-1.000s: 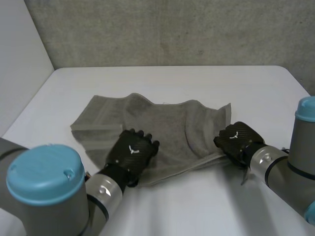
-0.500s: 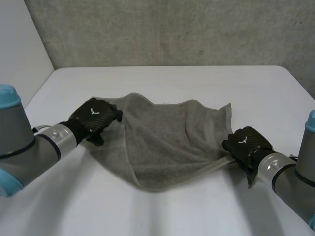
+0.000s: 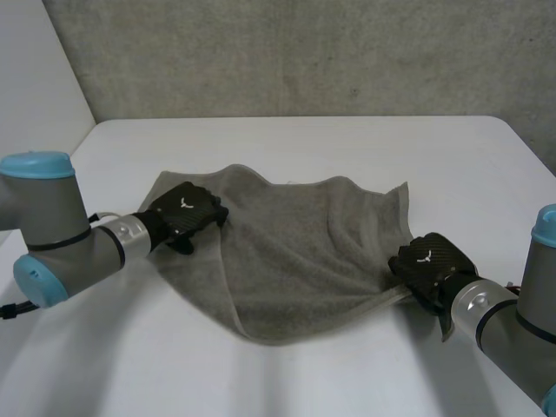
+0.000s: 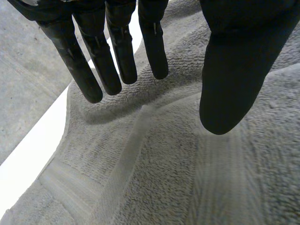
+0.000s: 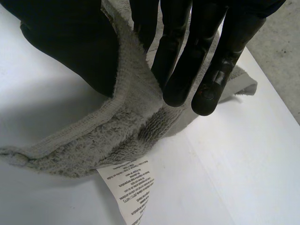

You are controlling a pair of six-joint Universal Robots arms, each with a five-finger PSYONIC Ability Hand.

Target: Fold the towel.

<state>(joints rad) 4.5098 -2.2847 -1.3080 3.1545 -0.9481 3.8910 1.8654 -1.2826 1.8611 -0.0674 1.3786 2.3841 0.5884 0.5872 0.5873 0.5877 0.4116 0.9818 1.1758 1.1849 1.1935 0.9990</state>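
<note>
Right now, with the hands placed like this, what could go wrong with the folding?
1. The right hand pinches only the edge of the towel near the care label; that thin hold might slip when lifting.
2. The left hand is open over the towel, gripping nothing, so a pull from the right could drag the cloth sideways.
3. The towel lies rumpled with a raised ridge; creases may get folded in.

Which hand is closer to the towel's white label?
Right. The right hand pinches the towel edge beside the label; the left hand is over the opposite side.
</note>
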